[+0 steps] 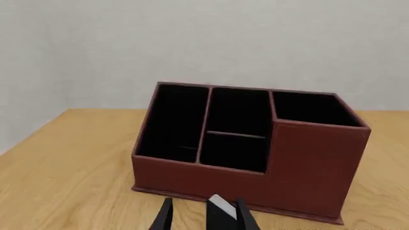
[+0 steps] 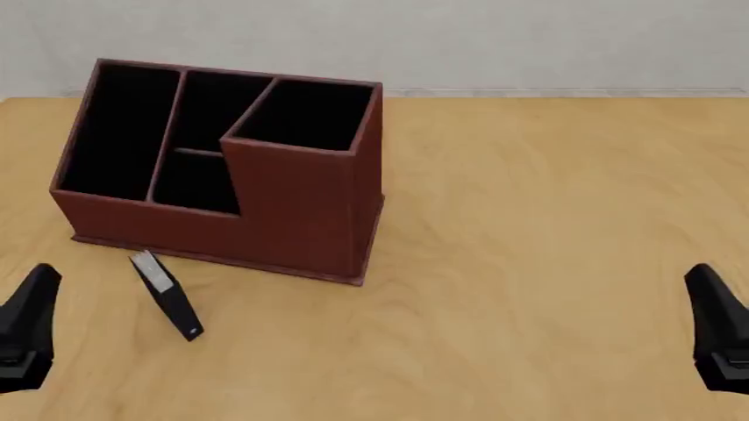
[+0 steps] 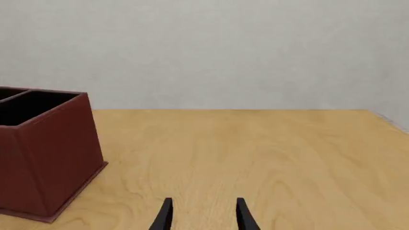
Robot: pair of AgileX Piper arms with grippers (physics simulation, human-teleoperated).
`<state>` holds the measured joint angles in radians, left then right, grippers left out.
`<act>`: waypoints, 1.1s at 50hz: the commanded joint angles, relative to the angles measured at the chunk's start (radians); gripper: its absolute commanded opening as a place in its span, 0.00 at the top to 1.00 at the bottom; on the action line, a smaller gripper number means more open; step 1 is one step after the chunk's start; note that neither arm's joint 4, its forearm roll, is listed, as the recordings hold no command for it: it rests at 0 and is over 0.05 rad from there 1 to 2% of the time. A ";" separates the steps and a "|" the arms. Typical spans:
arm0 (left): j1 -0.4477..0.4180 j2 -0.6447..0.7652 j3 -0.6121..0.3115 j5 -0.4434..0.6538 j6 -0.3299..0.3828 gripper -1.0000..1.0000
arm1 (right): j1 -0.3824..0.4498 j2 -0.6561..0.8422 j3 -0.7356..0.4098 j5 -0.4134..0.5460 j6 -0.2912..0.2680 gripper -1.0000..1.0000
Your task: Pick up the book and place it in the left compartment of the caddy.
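Observation:
The reddish-brown caddy (image 2: 298, 206) stands at the back left of the table. Its left compartment (image 2: 117, 132), a long black-lined slot (image 1: 172, 122), holds nothing that I can see. The small black book (image 2: 167, 298) stands on edge on the table just in front of the caddy's low side, its pale page edge facing up. My left gripper (image 2: 35, 303) is open, short of the book and to its left. In the left wrist view the book (image 1: 221, 213) shows ahead, between the fingers of the left gripper (image 1: 203, 221). My right gripper (image 2: 711, 307) (image 3: 204, 218) is open with nothing between its fingers, far right.
The caddy's tall square compartment (image 2: 307, 114) rises at its right end, with two short slots (image 2: 210, 140) between it and the long slot. The wooden table (image 2: 538, 246) runs back to a pale wall. The caddy's corner (image 3: 45, 148) shows in the right wrist view.

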<state>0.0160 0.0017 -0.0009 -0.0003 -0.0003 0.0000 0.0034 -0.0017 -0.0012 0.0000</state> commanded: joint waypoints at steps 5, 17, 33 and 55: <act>-0.016 0.002 -0.003 0.002 0.000 0.00 | 0.000 0.005 -0.003 -0.002 0.000 0.00; -0.016 0.013 -0.013 0.001 0.000 0.00 | 0.000 0.005 -0.003 -0.001 0.000 0.00; -0.039 0.184 -0.137 0.076 -0.013 0.00 | 0.000 0.005 -0.003 -0.001 0.000 0.00; -0.099 0.438 -0.583 0.545 -0.232 0.00 | 0.000 0.005 -0.003 -0.001 0.000 0.00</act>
<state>-0.0676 0.3597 -0.4246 0.3799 -0.1576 0.0000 0.0108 -0.0061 -0.0028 0.0000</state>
